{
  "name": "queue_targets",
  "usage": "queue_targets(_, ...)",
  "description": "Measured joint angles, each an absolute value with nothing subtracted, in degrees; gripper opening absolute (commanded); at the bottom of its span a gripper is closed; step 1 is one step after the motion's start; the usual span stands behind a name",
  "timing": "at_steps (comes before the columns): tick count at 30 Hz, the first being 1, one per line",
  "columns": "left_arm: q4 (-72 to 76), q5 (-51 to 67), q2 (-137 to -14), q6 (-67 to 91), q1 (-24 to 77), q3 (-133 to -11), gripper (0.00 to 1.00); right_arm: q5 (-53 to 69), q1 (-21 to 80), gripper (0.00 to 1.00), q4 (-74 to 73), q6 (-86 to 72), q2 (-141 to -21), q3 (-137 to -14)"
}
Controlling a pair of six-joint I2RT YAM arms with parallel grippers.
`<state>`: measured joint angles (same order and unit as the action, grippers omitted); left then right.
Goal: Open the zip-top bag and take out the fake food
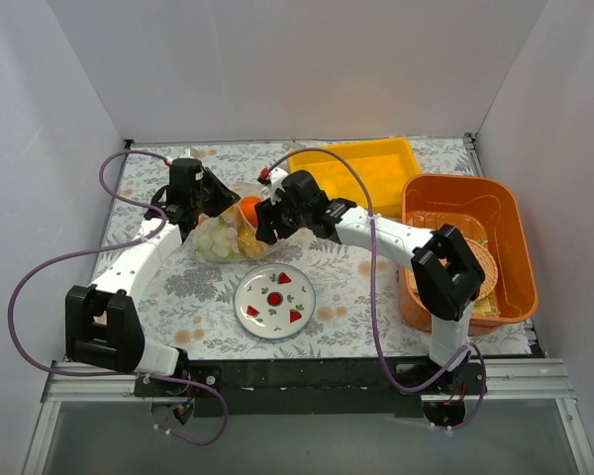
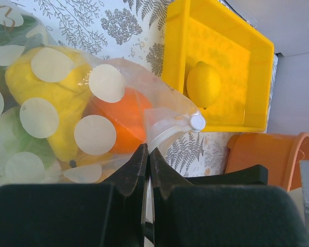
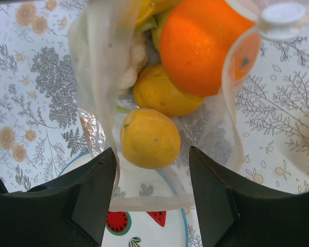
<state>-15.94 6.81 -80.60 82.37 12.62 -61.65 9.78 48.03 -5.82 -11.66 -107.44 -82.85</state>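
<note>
The zip-top bag (image 1: 221, 237) lies between the two grippers behind the white plate, its mouth towards the right arm. My left gripper (image 2: 148, 152) is shut on the bag's edge beside the white slider (image 2: 197, 122). Through the plastic I see an orange fruit (image 2: 122, 119) and a yellow fruit (image 2: 56, 95). My right gripper (image 3: 153, 154) is open, its jaws either side of the bag's open mouth (image 3: 144, 198). A lemon (image 3: 149, 138) lies just inside the mouth. Behind it are a second lemon (image 3: 159, 92), the orange (image 3: 201, 46) and pale pieces (image 3: 134, 62).
A white plate (image 1: 274, 300) with red fruit motifs sits in front of the bag. A yellow tray (image 1: 361, 170) stands at the back and holds one lemon (image 2: 203, 83). An orange bin (image 1: 465, 247) holding flat items stands at the right.
</note>
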Motion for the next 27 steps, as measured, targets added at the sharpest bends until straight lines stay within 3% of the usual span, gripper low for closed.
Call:
queue_targets(15, -15.88, 6.81, -80.29, 82.96, 12.91, -61.19, 0.00, 10.46, 45.71, 0.58, 2.42, -18.79, -99.55, -73.19)
queue_targets(25, -15.84, 6.81, -80.29, 83.37, 13.34, -61.19, 0.00, 10.90, 45.58, 0.58, 0.40, -19.73, -107.46, -82.00)
queue_targets(27, -15.84, 6.81, -80.29, 83.42, 13.52, -61.19, 0.00, 11.14, 46.61, 0.63, -0.38, -19.75, -108.99, -82.21)
